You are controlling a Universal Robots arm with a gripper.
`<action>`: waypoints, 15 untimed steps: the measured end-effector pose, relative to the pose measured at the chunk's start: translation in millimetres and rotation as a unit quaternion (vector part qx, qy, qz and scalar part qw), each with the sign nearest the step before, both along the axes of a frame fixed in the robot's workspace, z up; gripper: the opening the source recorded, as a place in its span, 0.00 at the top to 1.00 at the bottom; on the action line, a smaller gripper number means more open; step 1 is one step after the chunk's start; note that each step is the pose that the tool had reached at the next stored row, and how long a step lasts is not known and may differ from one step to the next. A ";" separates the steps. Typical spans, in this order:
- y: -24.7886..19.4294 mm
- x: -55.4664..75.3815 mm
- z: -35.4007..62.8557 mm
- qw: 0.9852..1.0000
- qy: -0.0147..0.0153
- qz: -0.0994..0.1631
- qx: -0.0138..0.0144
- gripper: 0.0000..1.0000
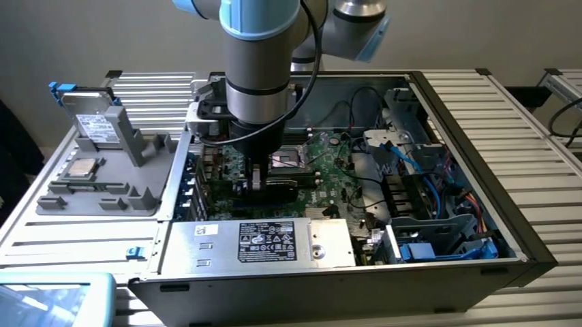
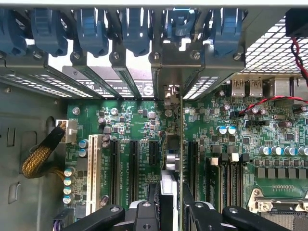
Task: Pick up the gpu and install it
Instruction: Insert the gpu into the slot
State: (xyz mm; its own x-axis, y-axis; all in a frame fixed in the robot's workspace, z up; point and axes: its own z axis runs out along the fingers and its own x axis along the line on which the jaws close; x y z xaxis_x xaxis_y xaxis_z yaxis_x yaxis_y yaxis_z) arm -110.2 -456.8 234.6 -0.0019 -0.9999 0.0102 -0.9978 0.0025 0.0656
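The gpu [image 2: 172, 144] appears edge-on in the wrist view, a thin upright card that runs from between my fingers to its silver bracket at the case's rear slot openings. It stands over the green motherboard [image 2: 139, 130], between the black expansion slots. My gripper [image 2: 171, 211] is shut on the card, one black finger [image 2: 144, 211] on each side. In the exterior view the gripper [image 1: 257, 180] is low inside the open computer case [image 1: 509, 225], above the motherboard at the exterior view's left. I cannot tell whether the card sits in its slot.
Blue slot clips [image 2: 134, 29] line the case's rear wall. A yellow braided cable [image 2: 41, 156] and a white slot [image 2: 93, 168] lie beside the card. The silver power supply [image 1: 272, 242] and blue-cabled drive bay [image 1: 437, 218] fill the case's front. A grey tray [image 1: 100, 177] holds a hard drive [image 1: 91, 116].
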 end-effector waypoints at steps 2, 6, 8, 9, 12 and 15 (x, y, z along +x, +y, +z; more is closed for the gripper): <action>0.0 0.2 -0.2 1.000 0.000 0.000 0.000 0.71; 0.0 0.5 -0.6 1.000 0.000 0.000 0.000 0.71; 0.0 0.6 -1.0 1.000 0.000 0.000 0.000 0.71; 0.0 0.7 -1.0 1.000 0.000 0.000 0.000 0.71; 0.1 0.8 -1.7 1.000 0.000 0.000 0.000 0.71; 0.1 0.0 -2.4 1.000 -0.001 0.000 0.000 0.71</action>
